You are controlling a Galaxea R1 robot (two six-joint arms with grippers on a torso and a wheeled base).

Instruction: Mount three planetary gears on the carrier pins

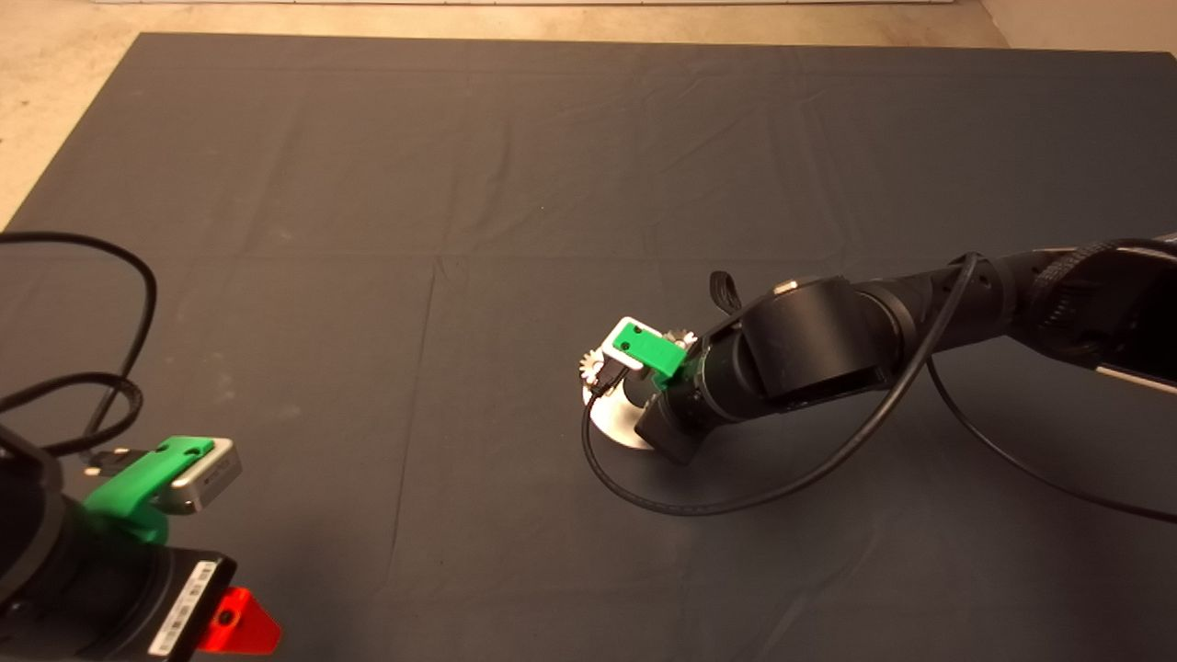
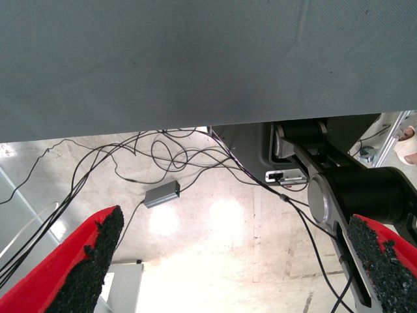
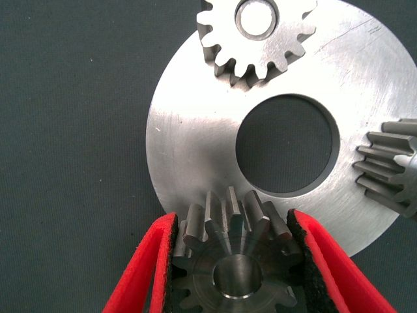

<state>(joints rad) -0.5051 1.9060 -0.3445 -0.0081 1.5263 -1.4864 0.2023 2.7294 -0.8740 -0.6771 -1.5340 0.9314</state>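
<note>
In the right wrist view my right gripper (image 3: 231,225) is shut on a dark-silver planetary gear (image 3: 236,257). It holds the gear at the rim of the flat silver disc (image 3: 189,143), and the gear's centre hole is dark and empty. A second gear (image 3: 256,36) sits on its pin (image 3: 257,18) across the disc's large hole. A third gear (image 3: 391,166) shows partly at the disc's side. In the head view the right gripper (image 1: 639,395) covers most of the disc (image 1: 618,425); two gears peek out beside it.
My left gripper (image 1: 241,623) is parked at the mat's lower left corner, open, its wrist view (image 2: 238,241) looking at the floor and cables. A black cable (image 1: 736,501) loops on the mat in front of the disc.
</note>
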